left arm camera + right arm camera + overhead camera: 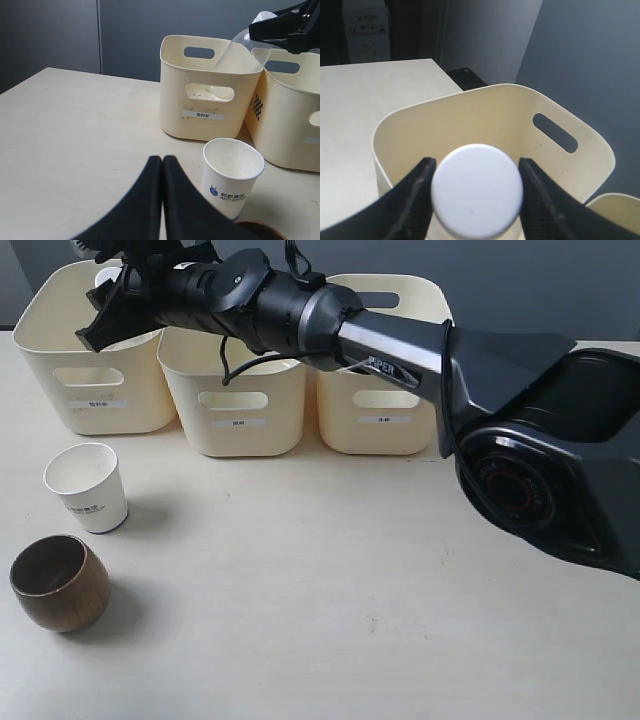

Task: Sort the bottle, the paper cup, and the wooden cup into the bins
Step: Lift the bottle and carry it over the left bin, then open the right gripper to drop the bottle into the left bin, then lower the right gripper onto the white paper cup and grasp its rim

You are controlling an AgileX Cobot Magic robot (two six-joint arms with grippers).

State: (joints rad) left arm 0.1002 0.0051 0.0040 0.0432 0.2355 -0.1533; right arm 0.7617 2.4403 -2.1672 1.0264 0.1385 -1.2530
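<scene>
pale cream tabletop (330,610) in front of a dark grey wall, lit softly. along the far edge, three alike cream bins in a row, each with an oval handle cut-out and a small label on the front: left bin (95,390), middle bin (235,405), right bin (385,410), walls just beside one another. reaching across from the right side of the exterior view, right arm (400,350), black and grey, stretched over the middle bin toward the left one. at its end, right gripper (110,300), poised above the left bin's opening, fingers (415,195) closed narrowly on the neck of the bottle (240,52), just under the white cap (476,190). bottle clear and tilted, its body hanging down into the mouth of the left bin, base below the rim in the left wrist view; whether it touches the bin's inner wall cannot be told. in front of the left bin, well apart from it, paper cup (87,487), white, upright, open end up, dark printed label near its base. nearer the front edge and just beside the paper cup but not touching, wooden cup (58,583), squat, dark brown, upright, dark inside. low over the table near the paper cup, left gripper (162,200), seen only from its own wrist camera, black fingers pressed together along their length, holding nothing. only a sliver of the wooden cup's rim at the edge of that view.
</scene>
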